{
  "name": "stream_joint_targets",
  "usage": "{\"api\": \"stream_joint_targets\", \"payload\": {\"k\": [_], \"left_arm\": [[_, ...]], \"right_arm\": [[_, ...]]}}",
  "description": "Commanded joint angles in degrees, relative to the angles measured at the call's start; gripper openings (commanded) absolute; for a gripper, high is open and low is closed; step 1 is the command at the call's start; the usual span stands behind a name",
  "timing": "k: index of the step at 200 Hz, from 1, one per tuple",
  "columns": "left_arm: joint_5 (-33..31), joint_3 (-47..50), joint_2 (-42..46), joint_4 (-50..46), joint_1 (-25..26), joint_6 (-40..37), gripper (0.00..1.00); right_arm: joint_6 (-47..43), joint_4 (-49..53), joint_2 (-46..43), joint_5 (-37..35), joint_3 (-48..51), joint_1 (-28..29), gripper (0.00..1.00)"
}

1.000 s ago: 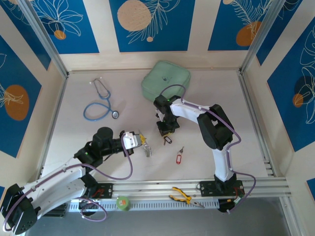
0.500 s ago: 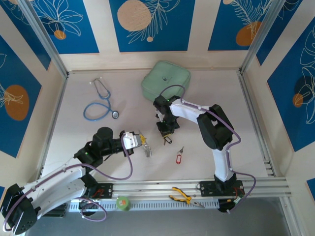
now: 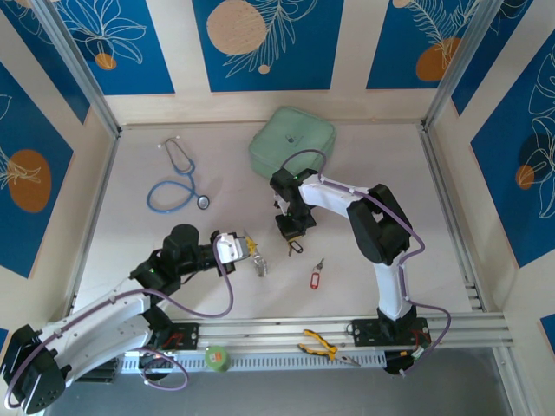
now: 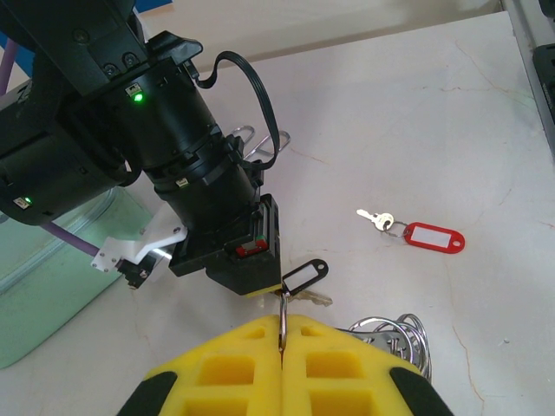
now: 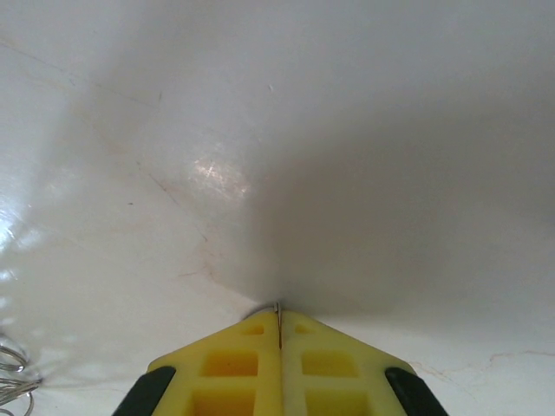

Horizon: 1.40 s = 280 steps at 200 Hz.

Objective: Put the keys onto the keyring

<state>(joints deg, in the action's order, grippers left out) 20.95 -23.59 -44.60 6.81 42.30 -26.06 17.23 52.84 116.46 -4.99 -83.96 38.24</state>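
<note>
Overhead view, left to right. A blue-tubed stethoscope (image 3: 202, 201) lies at the upper left of the pale bench (image 3: 390, 173).

The left gripper (image 3: 250, 247) sits just left of centre. In the left wrist view its yellow jaws (image 4: 283, 334) are pressed together, pinching a thin wire at their seam.

The keyring (image 3: 261, 265) is a bunch of silvery wire loops hanging clear of the bench just below and right of that gripper. It shows at the lower right of the left wrist view (image 4: 395, 334), beside the yellow fingertips.

A pale green pouch (image 3: 293, 143) lies at upper centre, and at the left edge of the left wrist view (image 4: 43, 286).

The right gripper (image 3: 293, 232) points down at the bench at centre, just below the pouch. In its own wrist view the jaws (image 5: 278, 325) are pressed together close over the bench, with a metallic sliver at the seam; what the sliver is cannot be told.

The key with a black tag (image 3: 295, 247) lies on the bench directly below the right gripper. In the left wrist view (image 4: 302, 276) it is just beside that gripper's yellow tip (image 4: 260, 286).

The key with a red tag (image 3: 316, 278) lies flat, right of and below centre, apart from both grippers (image 4: 431, 237).

Yellow-handled pliers (image 3: 321, 347) rest on the rail at the bottom edge.
</note>
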Motion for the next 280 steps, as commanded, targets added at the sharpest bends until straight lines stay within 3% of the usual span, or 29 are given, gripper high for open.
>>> {"api": "stream_joint_targets", "payload": {"k": [1, 26, 52, 96, 146, 186, 228, 280], "left_arm": [[-0.11, -0.09, 1.07, -0.22, 0.50, -0.62, 0.00], [-1.29, -0.23, 1.32, -0.57, 0.50, 0.09, 0.00], [-1.55, 0.05, 2.03, -0.13, 0.57, 1.52, 0.00], [-1.04, 0.95, 2.15, 0.64, 0.50, 4.92, 0.00], [0.18, 1.33, 1.37, 1.60, 0.54, 5.43, 0.00], [1.54, 2.13, 0.81, 3.52, 0.55, 6.41, 0.00], [3.09, 2.00, -0.18, 3.73, 0.50, 6.25, 0.00], [3.83, 1.71, -0.27, 3.77, 0.54, 6.07, 0.00]], "right_arm": [[-1.49, -3.32, -7.41, 0.35, 3.14, 0.52, 0.00], [-7.00, -15.52, -19.14, 1.34, 13.46, 0.76, 0.00], [-13.89, -24.76, -29.13, 8.79, 22.32, 0.12, 0.00], [-20.97, -28.87, -37.36, 22.19, 28.41, -0.45, 0.00], [-22.63, -33.04, -44.67, 28.05, 33.63, 1.49, 0.00], [-27.63, -30.13, -47.63, 32.24, 33.45, 2.96, 0.00], [-27.69, -30.01, -44.98, 34.64, 30.80, 4.57, 0.00], [-27.17, -35.97, -44.54, 30.48, 31.49, 7.46, 0.00]]}}
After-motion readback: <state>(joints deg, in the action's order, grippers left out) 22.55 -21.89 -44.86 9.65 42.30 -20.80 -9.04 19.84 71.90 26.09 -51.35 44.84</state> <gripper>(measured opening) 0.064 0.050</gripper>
